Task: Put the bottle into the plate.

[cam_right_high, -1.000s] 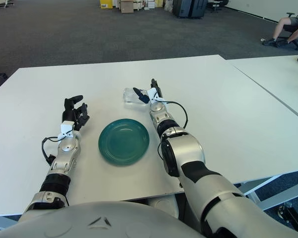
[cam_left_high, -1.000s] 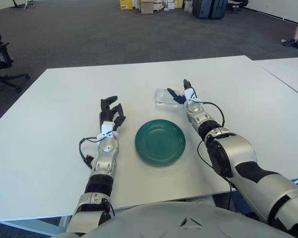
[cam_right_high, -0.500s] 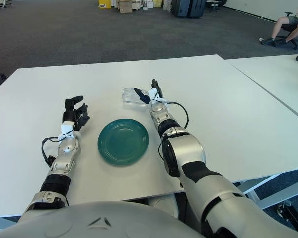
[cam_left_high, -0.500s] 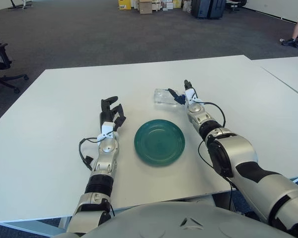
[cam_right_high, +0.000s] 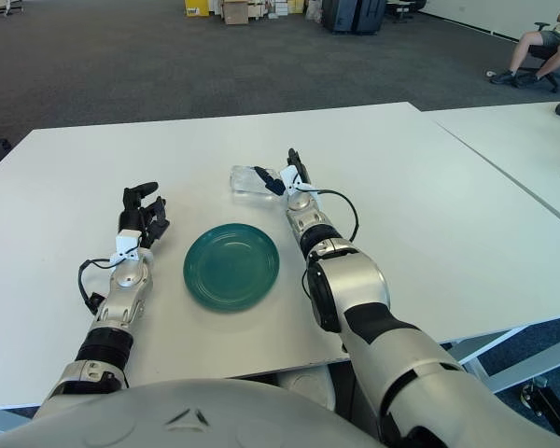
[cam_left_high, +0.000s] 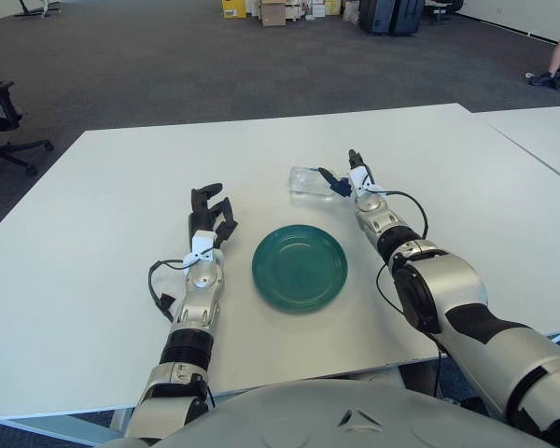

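Note:
A clear plastic bottle (cam_left_high: pixel 308 181) lies on its side on the white table (cam_left_high: pixel 93 233), just beyond the round green plate (cam_left_high: pixel 300 267). My right hand (cam_left_high: pixel 343 176) is at the bottle's right end. Its fingers are spread, one dark finger reaching over that end and another pointing away from me; they hold nothing. The plate has nothing on it and sits between my two forearms. My left hand (cam_left_high: pixel 208 206) shows to the left of the plate, fingers relaxed and pointing away from me.
A second white table (cam_left_high: pixel 541 131) adjoins on the right with a narrow seam between. An office chair (cam_left_high: pixel 0 112) stands on the carpet at far left. Boxes and dark cases (cam_left_high: pixel 392 14) stand far back, and a seated person's legs (cam_right_high: pixel 532 51) show at top right.
My right hand has edged slightly to the right at the bottle's end. The bottle, the plate and my left hand have stayed where they were.

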